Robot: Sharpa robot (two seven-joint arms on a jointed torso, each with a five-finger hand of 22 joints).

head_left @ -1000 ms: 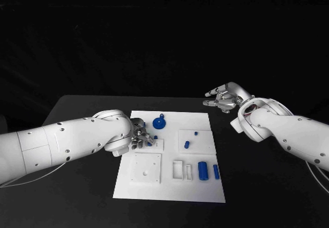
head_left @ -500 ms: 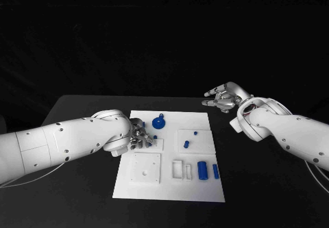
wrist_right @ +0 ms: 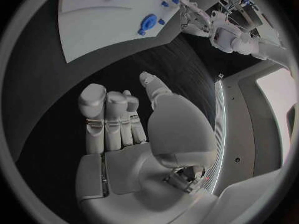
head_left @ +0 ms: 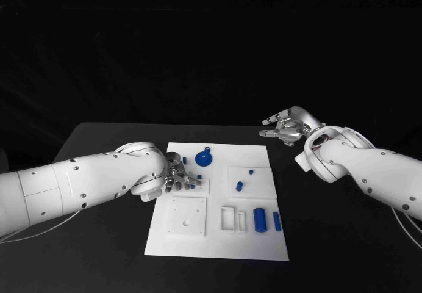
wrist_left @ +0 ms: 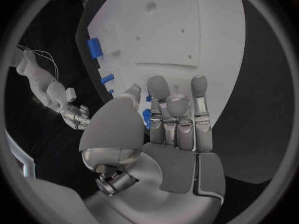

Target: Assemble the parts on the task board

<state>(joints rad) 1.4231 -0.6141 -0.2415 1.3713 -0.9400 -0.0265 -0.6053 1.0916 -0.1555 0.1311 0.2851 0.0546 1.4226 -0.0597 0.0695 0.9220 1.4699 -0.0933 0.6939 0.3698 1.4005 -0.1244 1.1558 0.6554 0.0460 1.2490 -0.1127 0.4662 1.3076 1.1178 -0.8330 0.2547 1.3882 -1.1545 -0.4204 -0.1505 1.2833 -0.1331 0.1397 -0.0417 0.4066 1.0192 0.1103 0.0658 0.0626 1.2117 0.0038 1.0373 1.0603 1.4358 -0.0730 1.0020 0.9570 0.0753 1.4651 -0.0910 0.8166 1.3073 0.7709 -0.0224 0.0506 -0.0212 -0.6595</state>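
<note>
The white task board (head_left: 220,241) lies in the middle of the black table. My left hand (head_left: 178,177) hovers over its left part, fingers stretched out side by side (wrist_left: 177,117). A small blue peg (head_left: 199,177) stands right at its fingertips and shows between thumb and fingers (wrist_left: 147,117); I cannot tell whether they touch it. A round blue part with a loop (head_left: 204,160) lies further back. My right hand (head_left: 283,126) floats above the bare table beyond the board's far right corner, fingers apart, holding nothing (wrist_right: 118,119).
Two short blue pegs (head_left: 250,171) (head_left: 238,184) stand on a raised square plate. A thick blue cylinder (head_left: 260,219) and a thinner one (head_left: 277,221) lie at the board's right front. Another raised plate (head_left: 187,217) sits at the left front.
The left hand's fingers have shifted very slightly by the small blue peg. The right hand has stayed where it was.
</note>
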